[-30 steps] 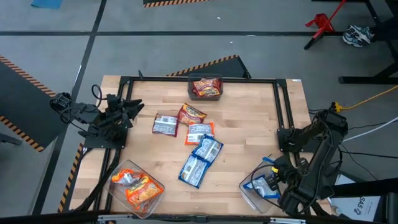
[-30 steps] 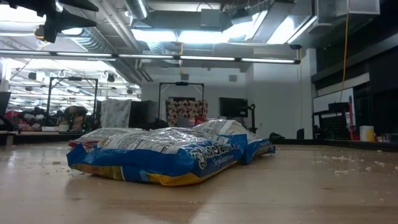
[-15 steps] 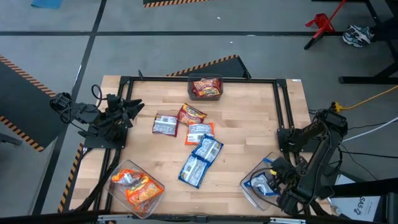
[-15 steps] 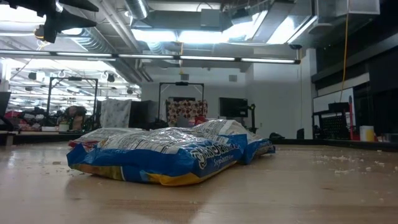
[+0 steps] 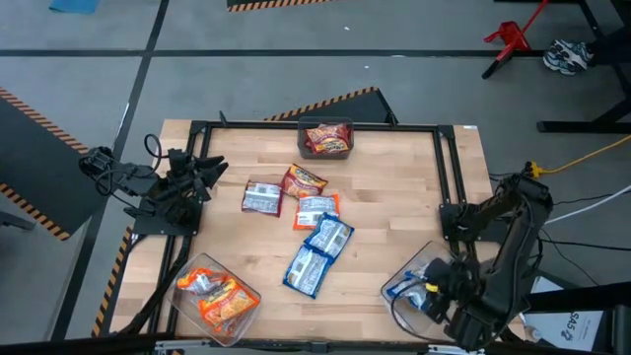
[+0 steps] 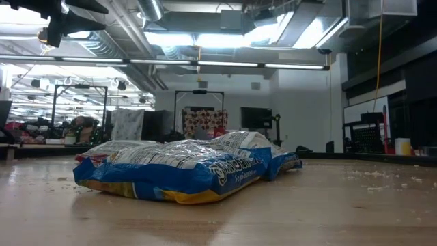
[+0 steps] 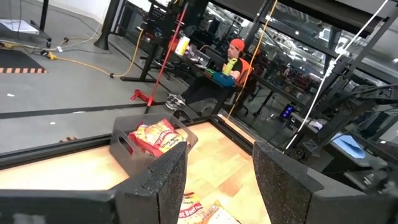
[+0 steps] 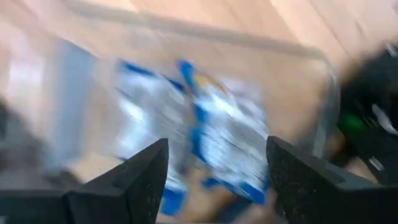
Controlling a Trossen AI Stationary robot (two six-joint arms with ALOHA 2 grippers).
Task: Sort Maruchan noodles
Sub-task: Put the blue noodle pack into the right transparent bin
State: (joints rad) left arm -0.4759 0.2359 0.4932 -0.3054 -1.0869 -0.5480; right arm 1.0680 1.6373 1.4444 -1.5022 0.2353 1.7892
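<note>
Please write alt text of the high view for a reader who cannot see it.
The right claw hangs open over a clear bin holding blue noodle packets. Five packets lie mid-table; the left claw waits open at the left edge.

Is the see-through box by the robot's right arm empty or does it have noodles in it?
Not empty. The clear bin holds blue-and-white packets; the right gripper above them holds nothing.

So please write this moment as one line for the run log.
right claw: open over bin, blue packets inside | left claw: open, waiting at table's left edge | five packets mid-table
</note>
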